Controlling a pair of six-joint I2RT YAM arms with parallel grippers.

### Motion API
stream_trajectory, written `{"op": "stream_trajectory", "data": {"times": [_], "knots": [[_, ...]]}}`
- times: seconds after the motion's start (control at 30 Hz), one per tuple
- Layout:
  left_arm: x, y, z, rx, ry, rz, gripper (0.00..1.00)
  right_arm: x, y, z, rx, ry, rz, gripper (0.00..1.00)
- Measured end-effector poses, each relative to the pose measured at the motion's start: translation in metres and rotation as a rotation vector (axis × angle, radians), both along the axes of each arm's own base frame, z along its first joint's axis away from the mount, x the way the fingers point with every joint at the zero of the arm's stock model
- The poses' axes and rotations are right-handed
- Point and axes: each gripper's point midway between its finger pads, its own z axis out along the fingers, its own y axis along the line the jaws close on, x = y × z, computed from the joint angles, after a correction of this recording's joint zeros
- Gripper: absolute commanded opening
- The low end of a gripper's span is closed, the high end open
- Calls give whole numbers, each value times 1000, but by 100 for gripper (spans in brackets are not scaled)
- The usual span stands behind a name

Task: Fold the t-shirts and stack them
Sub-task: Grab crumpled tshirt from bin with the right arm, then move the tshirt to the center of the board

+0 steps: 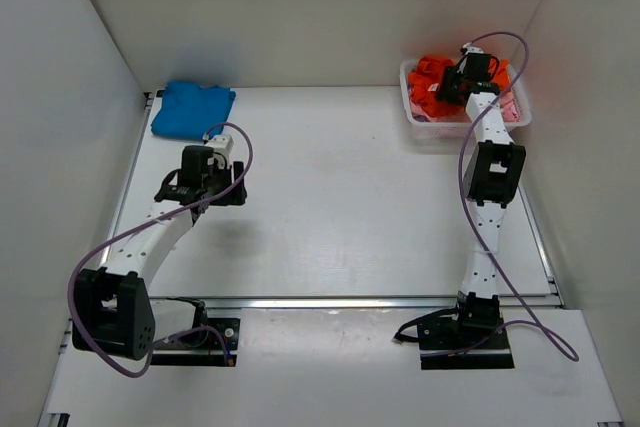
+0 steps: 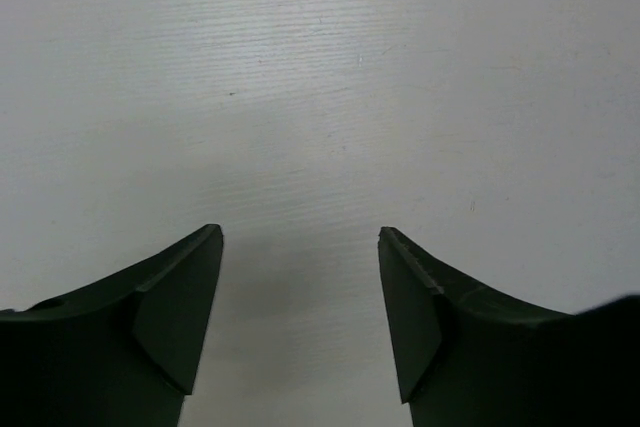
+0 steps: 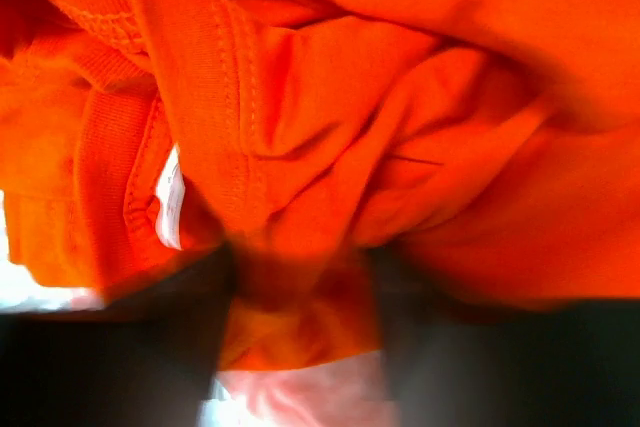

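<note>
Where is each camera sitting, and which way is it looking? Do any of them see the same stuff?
Top camera: high behind the arms, looking down at the table, blue t-shirt and basket; the whole left arm and right arm show.
Left wrist camera: on the left arm, facing the plain table; its open jaws show.
Right wrist camera: on the right arm, close against the orange t-shirt; its blurred jaws show beside a fold.
Shared: top and right wrist both see the orange t-shirt in the basket.

Bright orange t-shirt [image 1: 430,73] over pale pink t-shirt [image 3: 300,399] in white basket [image 1: 470,130] far right, bright blue t-shirt [image 1: 192,109] far left, plain white table [image 1: 340,197].
</note>
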Motion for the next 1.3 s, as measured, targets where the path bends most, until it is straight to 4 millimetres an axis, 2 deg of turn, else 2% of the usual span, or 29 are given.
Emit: {"op": "stream_trajectory", "data": {"times": [0.03, 0.07, 0.27, 0.37, 0.4, 0.43, 0.53, 0.63, 0.67, 0.73, 0.8, 0.83, 0.87, 0.97, 1.03, 1.07, 1.1, 1.17, 1.23, 1.3], "knots": [[0, 1, -1, -1, 2, 4, 67, 1, 0, 2, 5, -6, -1, 7], [0, 1, 0, -3, 1, 6, 63, 2, -2, 5, 4, -12, -5, 0], [3, 1, 2, -18, -8, 19, 42, 5, -2, 22, -10, -36, -19, 0], [2, -3, 7, -40, -19, 18, 28, 1, 2, 52, -7, -69, -16, 0], [2, -6, 9, -50, -30, 16, 17, -2, 4, 69, -7, -85, -14, 0], [2, -8, 13, -58, -41, 15, 11, -7, 8, 91, -8, -108, -9, 0], [-3, -17, 25, -84, -96, -3, 14, -36, 20, 182, -32, -218, 10, 0], [-9, -25, 44, -121, -163, -17, 25, -92, 56, 307, -77, -415, 60, 0], [-11, -28, 51, -142, -187, -20, 26, -124, 80, 359, -90, -511, 95, 0], [-15, -33, 68, -203, -244, -17, 29, -187, 122, 431, -86, -668, 171, 0], [-21, -39, 94, -282, -320, -27, 29, -266, 163, 489, -37, -821, 288, 0], [-22, -41, 102, -304, -344, -32, 30, -299, 169, 506, -13, -871, 326, 0], [-24, -45, 116, -339, -381, -42, 30, -331, 167, 521, 9, -925, 343, 0], [-31, -53, 154, -415, -467, -74, 32, -403, 144, 543, 53, -1030, 322, 0], [-36, -54, 173, -442, -505, -81, 34, -435, 144, 546, 96, -1077, 358, 0], [-38, -54, 184, -454, -529, -83, 34, -441, 148, 541, 114, -1077, 384, 0], [-39, -53, 190, -457, -542, -85, 35, -442, 150, 535, 128, -1067, 401, 0], [-43, -53, 200, -469, -564, -86, 36, -428, 160, 506, 169, -989, 447, 0], [-47, -52, 204, -477, -572, -84, 36, -400, 182, 456, 230, -846, 498, 0], [-50, -51, 202, -481, -571, -76, 36, -373, 215, 395, 269, -678, 544, 0]]}}
